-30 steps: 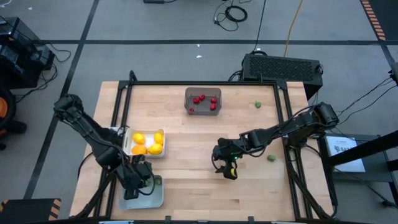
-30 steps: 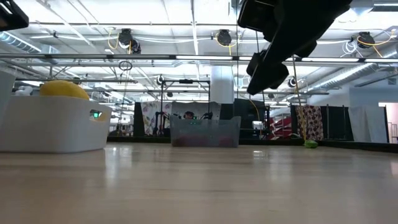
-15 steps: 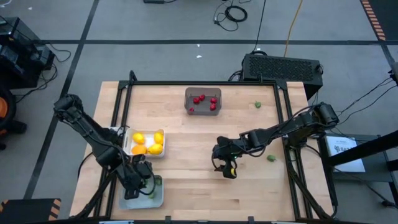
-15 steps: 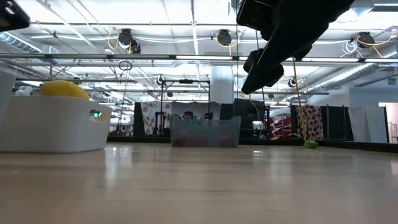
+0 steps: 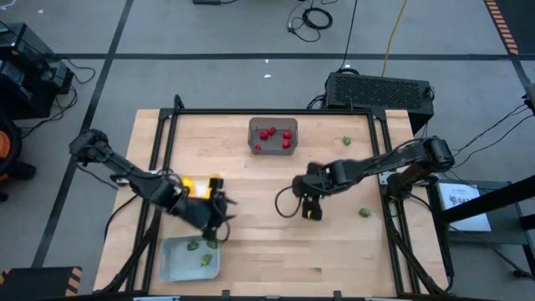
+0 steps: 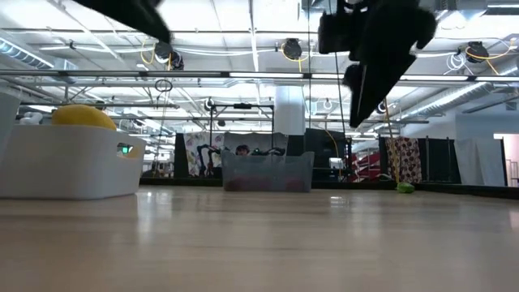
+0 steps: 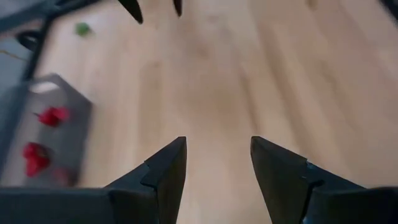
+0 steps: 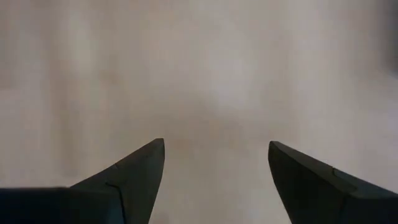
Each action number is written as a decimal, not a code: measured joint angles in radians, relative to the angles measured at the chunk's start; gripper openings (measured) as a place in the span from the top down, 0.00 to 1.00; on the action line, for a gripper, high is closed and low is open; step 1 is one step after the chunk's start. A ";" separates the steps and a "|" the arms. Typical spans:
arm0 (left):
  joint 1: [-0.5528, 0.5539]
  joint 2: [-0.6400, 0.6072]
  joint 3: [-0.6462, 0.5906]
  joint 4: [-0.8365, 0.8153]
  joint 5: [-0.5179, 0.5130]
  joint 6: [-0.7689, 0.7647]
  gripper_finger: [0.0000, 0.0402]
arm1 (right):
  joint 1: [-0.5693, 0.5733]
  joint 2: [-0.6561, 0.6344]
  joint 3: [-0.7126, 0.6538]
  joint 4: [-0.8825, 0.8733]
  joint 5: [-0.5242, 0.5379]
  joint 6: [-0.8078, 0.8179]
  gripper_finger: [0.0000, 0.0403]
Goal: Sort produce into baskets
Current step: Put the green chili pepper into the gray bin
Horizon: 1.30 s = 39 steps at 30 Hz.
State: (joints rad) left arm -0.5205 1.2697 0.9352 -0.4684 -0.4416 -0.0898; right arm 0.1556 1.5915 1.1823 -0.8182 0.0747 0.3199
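Left end effector (image 5: 219,219): fingers apart, empty, over bare desk (image 5: 251,251) just beyond the light tray (image 5: 171,266).
Right end effector (image 5: 310,211): fingers wide apart, empty, mid-desk.
Produce: red pieces (image 5: 268,133) in the far dark bin (image 5: 253,138); green pieces (image 5: 199,253) in the near-left tray; two loose green pieces (image 5: 364,212) near the right edge.
Open room: bare wood between the arms.

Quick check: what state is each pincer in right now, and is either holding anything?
Left pincer: open, empty, over the table.
Right pincer: open wide, empty, above bare table.
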 joint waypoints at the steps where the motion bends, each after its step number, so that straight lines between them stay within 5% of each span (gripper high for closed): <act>1: 0.029 0.000 -0.013 0.034 0.000 0.032 0.53 | -0.011 0.000 0.022 -0.067 0.063 0.016 0.31; 4: 0.096 0.000 -0.063 0.156 0.019 0.113 0.53 | -0.070 0.000 0.066 -0.237 0.182 0.073 0.31; 12: 0.211 0.000 -0.226 0.551 0.209 0.204 0.53 | -0.384 0.000 0.019 -0.341 0.236 0.176 0.31; 22: 0.226 0.000 -0.231 0.557 0.262 0.202 0.53 | -0.787 0.000 -0.149 -0.149 0.236 0.091 0.31; 39: 0.240 0.000 -0.230 0.557 0.266 0.202 0.53 | -1.016 0.000 -0.347 0.160 0.144 0.008 0.31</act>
State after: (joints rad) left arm -0.2806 1.2697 0.7048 0.0891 -0.1752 0.1123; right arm -0.8608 1.5917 0.8352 -0.6579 0.2192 0.3279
